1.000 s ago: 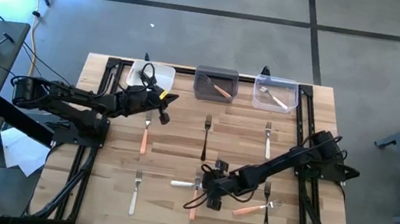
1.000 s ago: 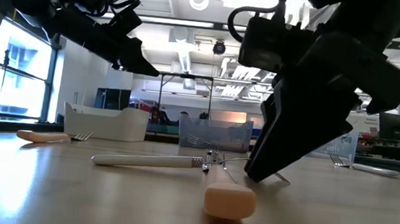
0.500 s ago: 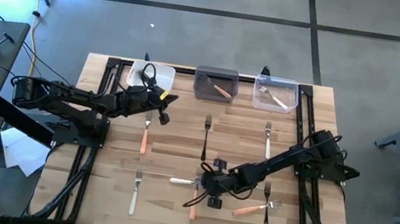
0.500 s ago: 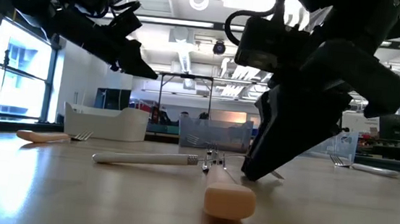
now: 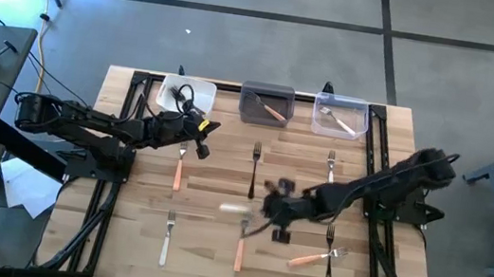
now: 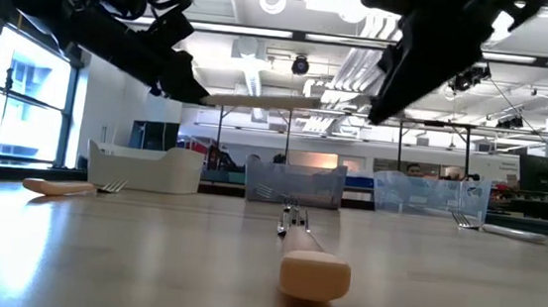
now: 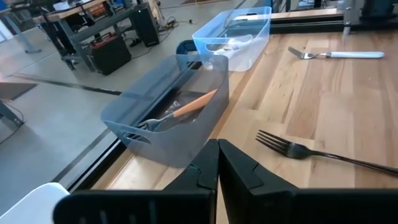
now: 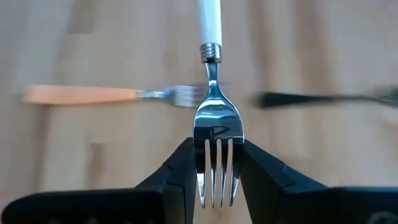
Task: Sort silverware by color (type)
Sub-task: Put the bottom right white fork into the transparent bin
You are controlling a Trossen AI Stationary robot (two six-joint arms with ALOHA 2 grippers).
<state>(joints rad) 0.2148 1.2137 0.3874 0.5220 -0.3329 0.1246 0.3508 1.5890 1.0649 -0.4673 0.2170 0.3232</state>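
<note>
your right gripper (image 8: 214,165) is clamped on the tines of a white-handled fork (image 8: 211,93), one dark finger on each side of the fork head. in the high view that fork (image 5: 238,209) hangs blurred above the middle of the table (image 5: 204,248), its handle pointing toward the left arm's side. in the low view it (image 6: 259,101) sits level, well above the wood.

below it, an orange-handled fork (image 5: 240,245) lies on the table, and beside it toward the right arm's side lie a black-handled fork (image 5: 329,250) and another orange one (image 5: 315,258).

your left gripper (image 7: 217,163) has its fingers pressed together with nothing between them. it hovers near the white bin (image 5: 173,93), above another orange-handled fork (image 5: 179,166).

along the far edge, the grey bin (image 5: 266,104) holds an orange fork and the clear bin (image 5: 341,115) holds a white one. more forks lie apart on the wood: a black one (image 5: 255,166), a white one (image 5: 331,172) and another white one (image 5: 167,239).
</note>
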